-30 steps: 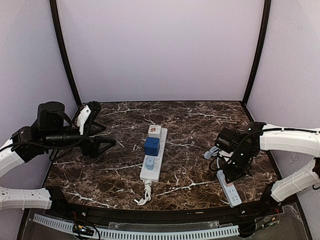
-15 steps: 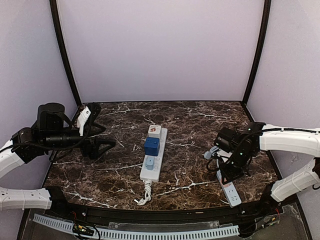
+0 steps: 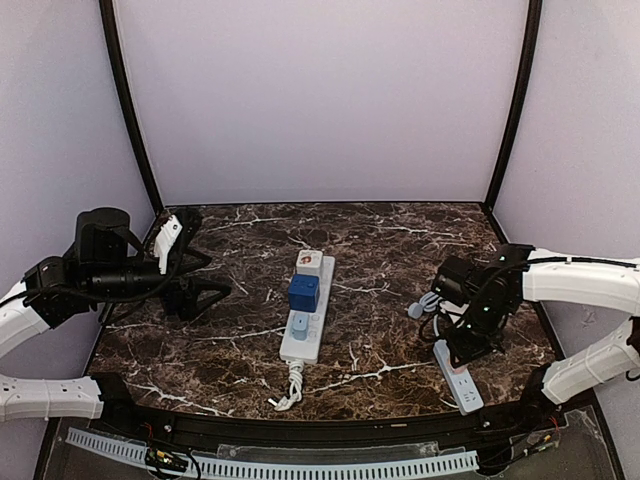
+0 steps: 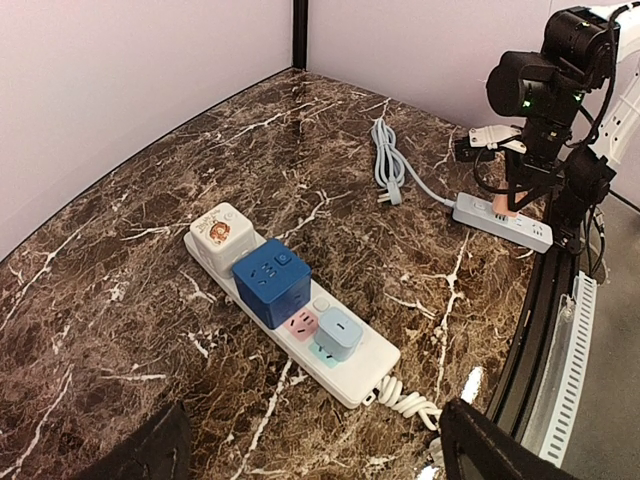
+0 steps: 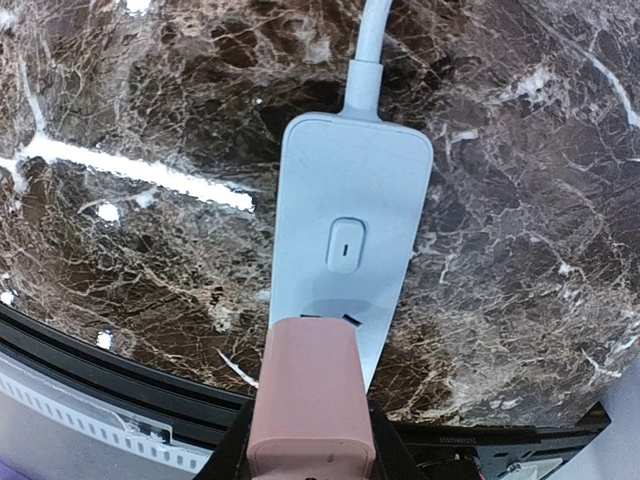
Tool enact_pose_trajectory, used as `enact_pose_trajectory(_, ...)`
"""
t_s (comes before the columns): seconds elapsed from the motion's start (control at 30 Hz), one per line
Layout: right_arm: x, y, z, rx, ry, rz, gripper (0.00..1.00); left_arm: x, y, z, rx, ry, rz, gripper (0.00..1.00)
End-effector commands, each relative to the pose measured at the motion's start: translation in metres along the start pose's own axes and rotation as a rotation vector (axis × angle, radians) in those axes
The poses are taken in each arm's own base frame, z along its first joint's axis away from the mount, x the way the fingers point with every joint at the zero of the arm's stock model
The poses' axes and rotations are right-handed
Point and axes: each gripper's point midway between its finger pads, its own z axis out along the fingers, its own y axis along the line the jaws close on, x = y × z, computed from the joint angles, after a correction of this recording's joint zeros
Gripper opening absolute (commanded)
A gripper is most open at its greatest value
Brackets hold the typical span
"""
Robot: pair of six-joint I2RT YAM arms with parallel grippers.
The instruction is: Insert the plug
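Two power strips: a white strip [image 3: 298, 348] and a pale blue strip [image 3: 462, 388]; three plug-in blocks [image 4: 270, 283] on the white strip; one pink plug [image 5: 308, 398]; two robot arms [image 3: 580, 280].

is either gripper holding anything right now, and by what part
The right gripper is shut on the pink plug, fingers clamping the two sides of its body, over the grey power strip. The left gripper is open and empty.

A pink plug [image 5: 312, 395] (blocky) over the pale power strip [image 5: 345, 170], beside its switch [image 5: 343, 245].
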Motion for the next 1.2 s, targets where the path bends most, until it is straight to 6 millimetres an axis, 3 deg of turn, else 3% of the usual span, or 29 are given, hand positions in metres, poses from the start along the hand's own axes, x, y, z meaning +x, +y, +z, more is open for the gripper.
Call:
enact_pose_trajectory(0.0,0.001,-0.008,-0.004,0.029,-0.011,0.023,0.00,0.000,0.001,-0.001,-0.001,-0.011,-0.008,0.86)
enact_pose_trajectory(0.53,-0.007,0.001,0.011,0.003,-0.004,0.012,0.00,0.003,0.000,-0.003,-0.002,-0.008,-0.009,0.86)
enact_pose_trajectory(1.17,0.002,0.002,0.018,-0.008,0.031,0.028,0.00,0.005,-0.003,-0.001,0.018,-0.002,-0.003,0.87)
